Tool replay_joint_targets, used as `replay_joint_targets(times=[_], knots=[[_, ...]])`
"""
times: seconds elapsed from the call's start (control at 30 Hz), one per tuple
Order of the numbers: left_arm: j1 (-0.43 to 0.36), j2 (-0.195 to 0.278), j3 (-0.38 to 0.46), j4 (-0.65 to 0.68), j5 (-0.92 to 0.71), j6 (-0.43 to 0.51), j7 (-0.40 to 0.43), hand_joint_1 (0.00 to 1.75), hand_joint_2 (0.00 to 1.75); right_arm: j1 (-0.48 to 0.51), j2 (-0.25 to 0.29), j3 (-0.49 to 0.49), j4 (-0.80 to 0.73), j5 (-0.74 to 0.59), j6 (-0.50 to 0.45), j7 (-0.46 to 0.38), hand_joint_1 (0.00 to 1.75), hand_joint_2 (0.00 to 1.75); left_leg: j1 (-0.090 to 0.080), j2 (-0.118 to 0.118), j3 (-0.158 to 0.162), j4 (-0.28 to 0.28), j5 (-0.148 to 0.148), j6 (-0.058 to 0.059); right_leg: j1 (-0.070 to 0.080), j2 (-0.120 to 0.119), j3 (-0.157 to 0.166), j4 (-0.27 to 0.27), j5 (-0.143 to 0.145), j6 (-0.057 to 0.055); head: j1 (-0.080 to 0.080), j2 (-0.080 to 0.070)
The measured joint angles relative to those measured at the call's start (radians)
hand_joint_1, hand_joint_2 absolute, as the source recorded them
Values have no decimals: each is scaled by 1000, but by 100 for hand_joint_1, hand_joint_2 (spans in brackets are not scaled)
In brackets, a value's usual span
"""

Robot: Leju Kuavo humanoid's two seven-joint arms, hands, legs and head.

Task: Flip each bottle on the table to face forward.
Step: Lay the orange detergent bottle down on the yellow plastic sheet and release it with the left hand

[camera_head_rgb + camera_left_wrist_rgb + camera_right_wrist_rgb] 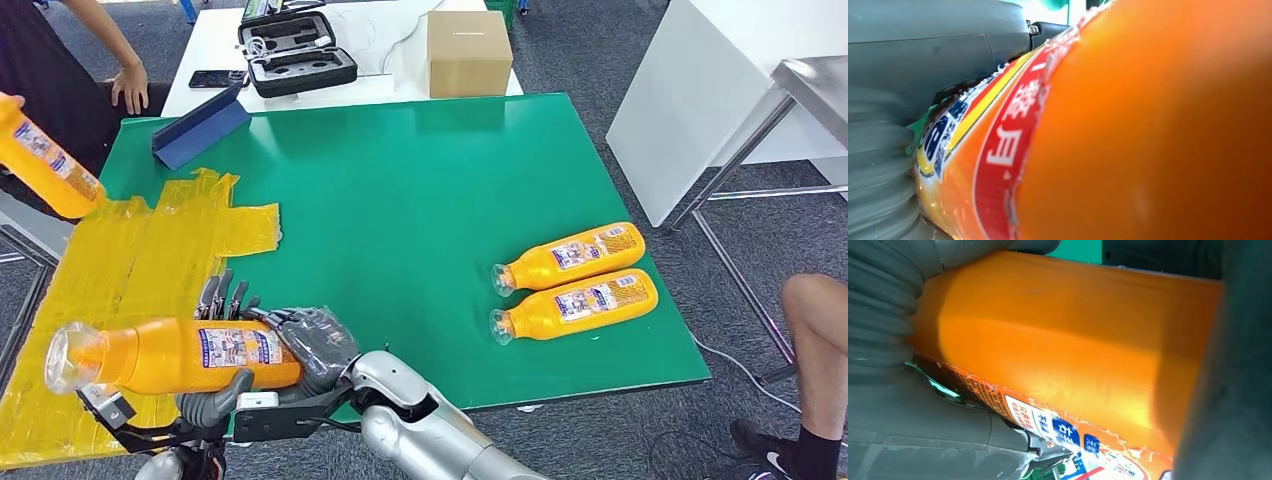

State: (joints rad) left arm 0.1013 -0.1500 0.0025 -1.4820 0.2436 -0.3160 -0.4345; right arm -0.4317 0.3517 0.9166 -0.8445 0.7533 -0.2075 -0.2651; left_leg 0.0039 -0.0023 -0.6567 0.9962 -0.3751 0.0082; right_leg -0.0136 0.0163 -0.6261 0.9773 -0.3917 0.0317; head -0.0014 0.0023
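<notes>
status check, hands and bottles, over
Right hand grips bottle by its base; left hand holds it underneath. Two bottles lie on green table. Nothing blocking.

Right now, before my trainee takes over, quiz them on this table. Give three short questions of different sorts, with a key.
1. How many bottles lie on the green table?
2. True or false: the robot's right hand and left hand are both empty.
3. What covers the left part of the table? A. newspaper B. yellow tape C. a towel

Key
1. Two. They lie side by side near the right edge, with their caps pointing toward the middle of the table.
2. False. Together the hands hold an orange bottle on its side.
3. B
</notes>
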Motion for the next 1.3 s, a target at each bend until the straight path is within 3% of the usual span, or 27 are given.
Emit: replay_joint_targets(times=[0.17, 0.3, 0.97, 1.1, 1.13, 1.27, 1.3], knots=[[4, -5, 6, 0, 0, 0, 0, 3, 175, 0, 0, 4, 3, 0, 0, 0, 175, 175, 0, 0, 0, 0, 0, 0, 0, 0, 0, 0, 0, 0, 0, 0], [8, -8, 9, -1, 7, -5, -1, 175, 175, 0, -1, 5, 4, 0, 0, -1, 175, 175, 0, 0, 0, 0, 0, 0, 0, 0, 0, 0, 0, 0, 0, 0], [55, -39, 33, -42, 30, -32, -12, 175, 175, 42, -10, -3, -25, 32, -15, 12, 170, 175, 0, 3, 1, 0, 0, 0, 0, 1, -1, 0, 0, 0, 0, 0], [52, -40, 36, -42, 30, -37, -11, 175, 175, 53, -11, -8, -38, 42, -25, 25, 6, 175, 0, 3, 0, 0, 0, 0, 0, 1, -1, 0, 0, 0, 0, 0], [50, -41, 36, -42, 28, -39, -12, 175, 175, 54, -11, -10, -39, 45, -30, 28, 0, 175, 0, 3, 0, 0, 0, 0, 0, 1, -1, 0, 0, 0, 0, 0], [40, -46, 36, -49, -11, -22, -16, 175, 175, 65, -18, -26, -52, 55, -49, 40, 0, 0, 0, 3, 0, 0, 0, 0, 0, 1, -1, 0, 0, 0, 0, 0], [36, -47, 36, -52, -36, -5, -21, 175, 175, 70, -21, -33, -58, 56, -52, 45, 0, 0, 0, 3, 0, 0, 0, 0, 0, 1, -1, 0, 1, 0, 0, 0]])
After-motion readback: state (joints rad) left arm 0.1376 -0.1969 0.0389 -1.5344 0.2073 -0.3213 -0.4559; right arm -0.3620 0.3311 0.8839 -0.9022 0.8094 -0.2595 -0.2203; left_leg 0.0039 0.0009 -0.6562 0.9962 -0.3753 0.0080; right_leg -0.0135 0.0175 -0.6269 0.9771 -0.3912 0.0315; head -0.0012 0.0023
